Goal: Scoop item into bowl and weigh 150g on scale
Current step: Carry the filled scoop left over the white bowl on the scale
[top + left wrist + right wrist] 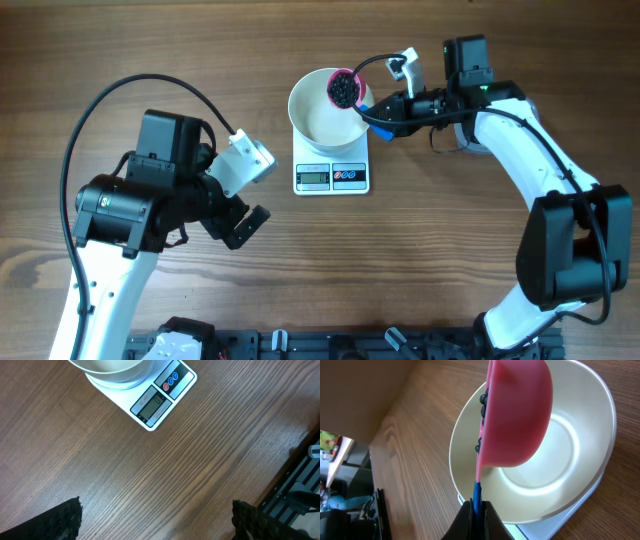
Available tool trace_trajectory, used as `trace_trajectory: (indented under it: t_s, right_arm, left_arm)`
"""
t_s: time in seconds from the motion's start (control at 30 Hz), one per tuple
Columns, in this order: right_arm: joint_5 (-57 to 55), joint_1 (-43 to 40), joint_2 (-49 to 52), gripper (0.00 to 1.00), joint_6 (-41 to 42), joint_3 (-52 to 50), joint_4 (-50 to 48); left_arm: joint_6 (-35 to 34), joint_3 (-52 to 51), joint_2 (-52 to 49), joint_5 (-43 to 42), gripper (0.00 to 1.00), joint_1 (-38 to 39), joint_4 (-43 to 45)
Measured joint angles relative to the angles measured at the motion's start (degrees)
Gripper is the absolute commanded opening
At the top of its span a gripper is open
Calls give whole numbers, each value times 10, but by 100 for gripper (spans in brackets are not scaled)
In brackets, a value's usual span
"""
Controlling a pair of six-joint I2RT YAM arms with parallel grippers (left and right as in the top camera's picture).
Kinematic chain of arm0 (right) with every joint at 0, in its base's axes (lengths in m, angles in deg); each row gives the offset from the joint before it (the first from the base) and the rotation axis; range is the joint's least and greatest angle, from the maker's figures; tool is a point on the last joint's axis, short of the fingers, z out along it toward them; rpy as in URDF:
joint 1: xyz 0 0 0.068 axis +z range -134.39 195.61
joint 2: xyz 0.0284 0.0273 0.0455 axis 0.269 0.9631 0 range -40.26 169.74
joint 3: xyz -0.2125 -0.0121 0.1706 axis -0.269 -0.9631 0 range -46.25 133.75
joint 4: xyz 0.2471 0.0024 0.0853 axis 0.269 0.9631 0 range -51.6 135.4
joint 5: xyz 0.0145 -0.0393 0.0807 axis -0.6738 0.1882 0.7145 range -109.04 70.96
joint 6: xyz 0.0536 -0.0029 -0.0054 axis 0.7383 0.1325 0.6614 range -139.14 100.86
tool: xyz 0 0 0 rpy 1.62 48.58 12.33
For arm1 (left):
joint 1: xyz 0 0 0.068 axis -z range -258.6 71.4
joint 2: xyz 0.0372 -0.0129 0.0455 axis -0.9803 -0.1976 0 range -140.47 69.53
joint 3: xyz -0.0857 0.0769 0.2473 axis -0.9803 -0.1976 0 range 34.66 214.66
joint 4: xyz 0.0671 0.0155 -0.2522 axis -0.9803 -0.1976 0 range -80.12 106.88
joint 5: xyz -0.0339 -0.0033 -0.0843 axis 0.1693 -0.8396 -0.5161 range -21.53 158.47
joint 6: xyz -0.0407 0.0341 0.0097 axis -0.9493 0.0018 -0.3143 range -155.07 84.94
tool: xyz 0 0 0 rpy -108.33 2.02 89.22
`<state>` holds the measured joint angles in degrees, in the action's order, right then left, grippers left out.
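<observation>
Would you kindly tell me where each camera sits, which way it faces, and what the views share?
Overhead: above the table, facing down on bowl, scale, left claw and right claw.
Left wrist: behind the open left claw, facing down at table and scale; fingertips in bottom corners.
Right wrist: behind the right claw, facing along it at the scoop of beads it grips over the bowl.
Shared: all show bowl and scale.

Overhead, close wrists; bowl (316, 122) seemingly shared
</observation>
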<state>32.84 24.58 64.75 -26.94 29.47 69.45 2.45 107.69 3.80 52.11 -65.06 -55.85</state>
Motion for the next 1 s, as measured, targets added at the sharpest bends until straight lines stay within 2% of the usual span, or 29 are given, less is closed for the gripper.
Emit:
trace_trajectory:
  t_s: [1.0]
  right_arm:
    - [-27,0,0,5,-26,0,-24]
  left_arm:
    - [0,0,0,0,100,0,0]
